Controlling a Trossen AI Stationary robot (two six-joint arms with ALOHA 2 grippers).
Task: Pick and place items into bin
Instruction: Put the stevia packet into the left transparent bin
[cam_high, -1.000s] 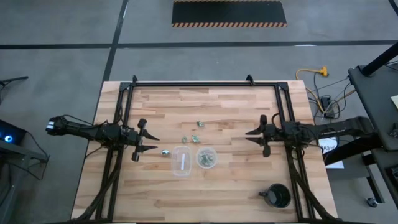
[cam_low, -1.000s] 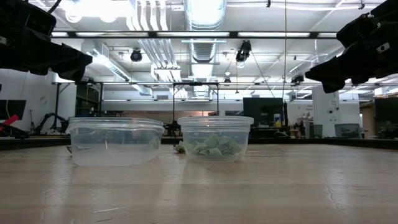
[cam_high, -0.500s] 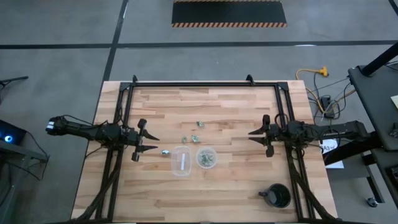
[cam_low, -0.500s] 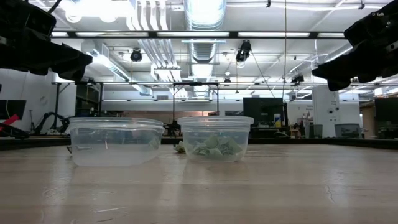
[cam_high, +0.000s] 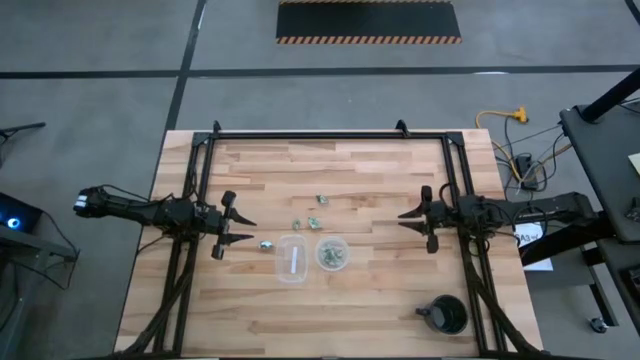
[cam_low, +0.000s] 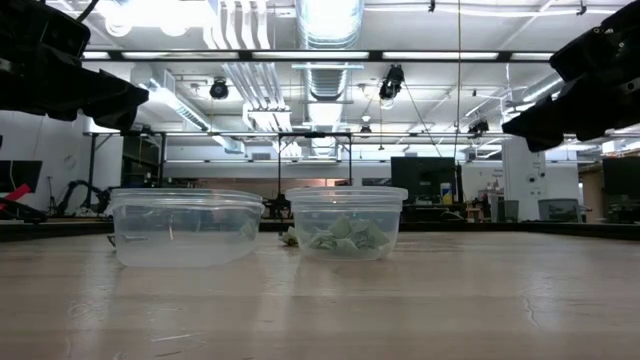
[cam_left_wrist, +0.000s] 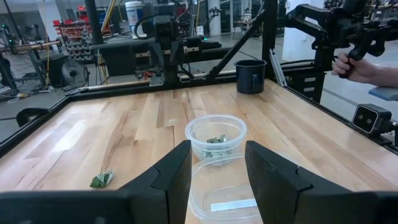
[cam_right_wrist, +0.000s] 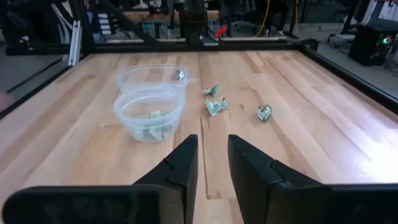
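Up close, your left gripper (cam_left_wrist: 216, 177) shows fingers parted, holding nothing, to the left of an empty clear cup (cam_left_wrist: 217, 193) with a white strip whose writing can't be read. Right gripper (cam_right_wrist: 212, 168) fingers slightly apart, empty too. The wrist and high views show this; low view cuts both grippers off. Second cup (cam_high: 332, 252) holds green items (cam_right_wrist: 153, 127); loose items (cam_right_wrist: 216, 106) lie on the table (cam_high: 380, 300) beyond. Black mug (cam_high: 446, 316) sits at the table's corner, markings too small to read
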